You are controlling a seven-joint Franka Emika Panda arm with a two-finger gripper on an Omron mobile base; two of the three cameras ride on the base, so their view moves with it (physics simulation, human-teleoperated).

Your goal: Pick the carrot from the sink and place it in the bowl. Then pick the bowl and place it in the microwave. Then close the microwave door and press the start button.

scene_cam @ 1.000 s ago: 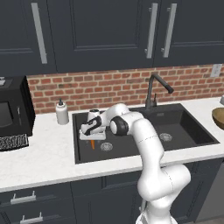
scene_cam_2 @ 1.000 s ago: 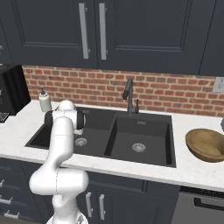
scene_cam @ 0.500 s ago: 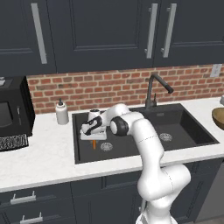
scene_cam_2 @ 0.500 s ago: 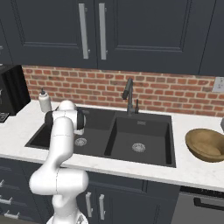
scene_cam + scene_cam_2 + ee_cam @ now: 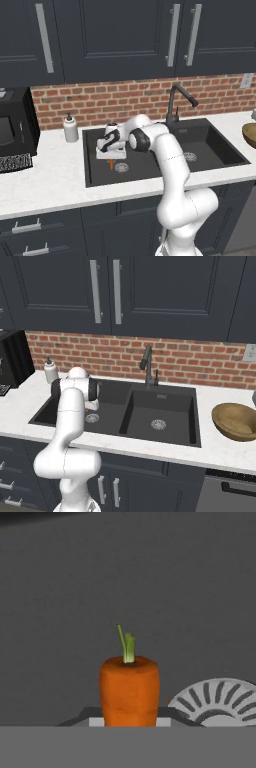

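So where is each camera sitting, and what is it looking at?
Left base view: sits behind the arm to its left, looking forward and down at the sink; the white arm rises from the lower right, its gripper over the carrot.
Right base view: sits behind to the right, seeing the sink and the bowl; the arm rises from the lower left.
Hand view: sits on the hand, looking along the gripper at the carrot and a round silver drain.
Both base views share the sink, faucet and brick wall.

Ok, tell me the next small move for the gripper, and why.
Probably lift straight up. The gripper is down in the sink's left basin with the carrot between its fingertips, apparently gripped, beside the drain; the bowl waits on the counter, right of the sink.
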